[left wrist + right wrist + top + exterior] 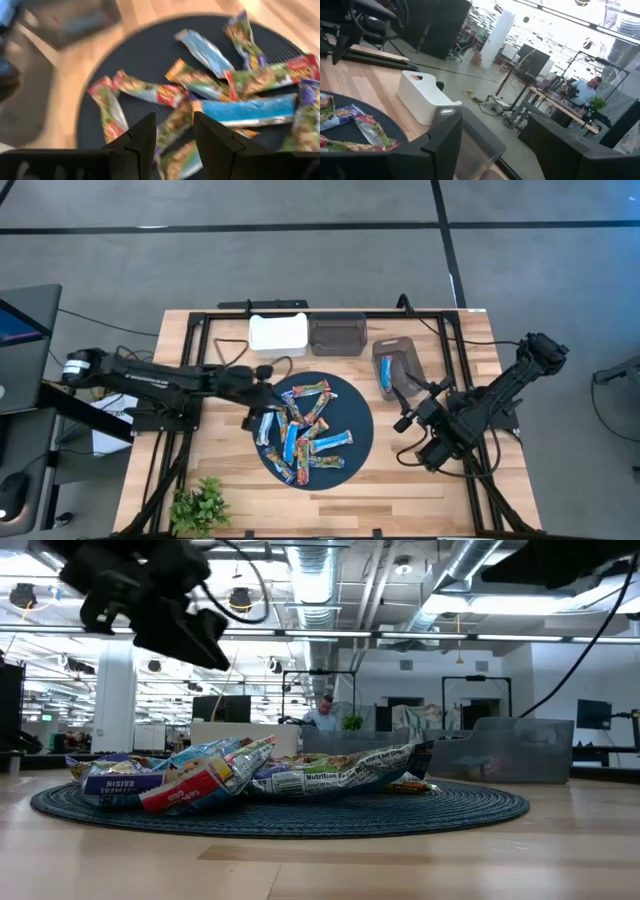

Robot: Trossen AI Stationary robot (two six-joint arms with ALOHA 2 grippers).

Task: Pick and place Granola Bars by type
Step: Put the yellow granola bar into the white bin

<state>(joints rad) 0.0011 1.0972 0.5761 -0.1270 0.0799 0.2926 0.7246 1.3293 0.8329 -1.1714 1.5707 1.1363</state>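
Granola Bars [305, 430] in crinkly shiny wrappers heap on a round woven mat [355, 415]; left claw [262, 418], released, hovers at its 9 o'clock edge; right claw [402, 387] spread, empty.

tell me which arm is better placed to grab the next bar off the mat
Left. Its hand hovers open over the left edge of the round mat, right above the pile of bars. The right hand is off the mat beside the gray bin that holds a blue bar.
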